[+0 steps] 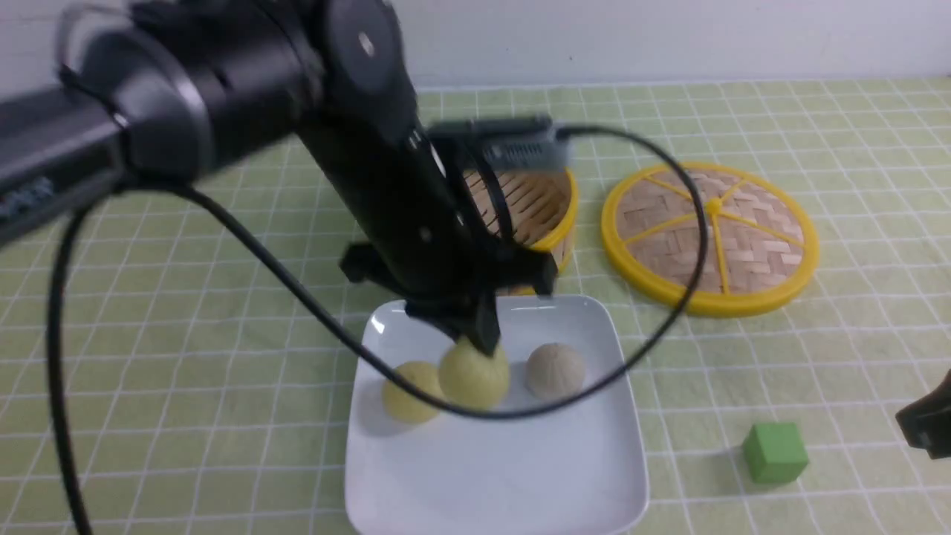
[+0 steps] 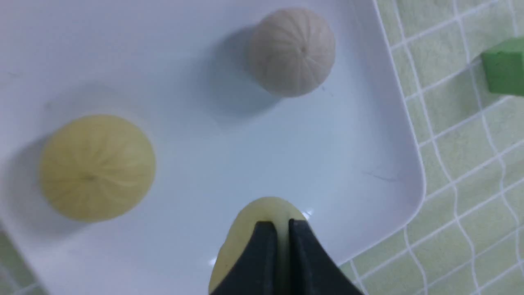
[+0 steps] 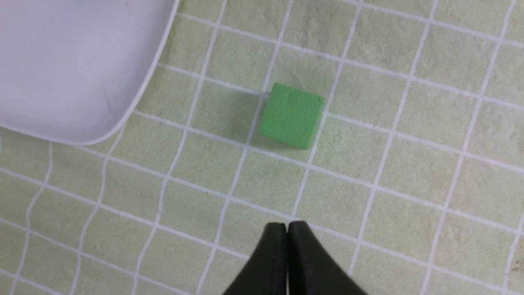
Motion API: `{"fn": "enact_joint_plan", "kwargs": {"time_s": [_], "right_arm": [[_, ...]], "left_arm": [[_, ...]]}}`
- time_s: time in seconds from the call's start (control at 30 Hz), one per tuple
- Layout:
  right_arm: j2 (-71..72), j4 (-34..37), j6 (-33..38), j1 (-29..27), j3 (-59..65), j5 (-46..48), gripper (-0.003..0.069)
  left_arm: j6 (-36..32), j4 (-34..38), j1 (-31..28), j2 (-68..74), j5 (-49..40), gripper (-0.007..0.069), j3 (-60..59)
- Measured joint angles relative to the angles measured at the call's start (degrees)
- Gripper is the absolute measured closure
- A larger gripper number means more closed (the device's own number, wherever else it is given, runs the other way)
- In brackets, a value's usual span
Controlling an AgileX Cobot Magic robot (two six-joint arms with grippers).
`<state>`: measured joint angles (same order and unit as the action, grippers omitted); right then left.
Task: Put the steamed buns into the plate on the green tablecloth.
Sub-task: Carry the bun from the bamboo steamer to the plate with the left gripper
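Note:
The white square plate (image 1: pixel 520 475) lies on the green tablecloth (image 1: pixel 186 334) at the front centre. A pale yellow steamed bun (image 1: pixel 405 397) and a greyish-beige bun (image 1: pixel 556 369) sit in it; both also show in the left wrist view, the yellow one (image 2: pixel 96 166) and the grey one (image 2: pixel 292 51). My left gripper (image 1: pixel 479 343) is shut on a second pale yellow bun (image 1: pixel 475 379) and holds it just over the plate (image 2: pixel 204 123); its fingers pinch the bun (image 2: pixel 262 213). My right gripper (image 3: pixel 286 224) is shut and empty above the cloth, at the front right.
A green cube (image 1: pixel 775 452) sits right of the plate, also in the right wrist view (image 3: pixel 291 114). A round yellow-rimmed bamboo steamer basket (image 1: pixel 539 204) stands behind the plate. Its woven lid (image 1: pixel 709 238) lies flat at the back right.

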<state>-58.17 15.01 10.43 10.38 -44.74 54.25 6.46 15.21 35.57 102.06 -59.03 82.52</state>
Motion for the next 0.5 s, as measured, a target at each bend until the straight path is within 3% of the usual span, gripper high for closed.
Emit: {"fn": "enact_joint_plan", "kwargs": {"time_s": [0.17,0.5], "right_arm": [[0.0,0.5,0.0,0.0,0.0,0.0,0.0631],[3.2,0.3,0.0,0.0,-0.1,6.3,0.0629]], "left_arm": [[1.0,0.1,1.8,4.0,4.8,0.0553,-2.5],[1.6,-1.3,1.8,8.9,11.7,0.0214,-2.1]]}}
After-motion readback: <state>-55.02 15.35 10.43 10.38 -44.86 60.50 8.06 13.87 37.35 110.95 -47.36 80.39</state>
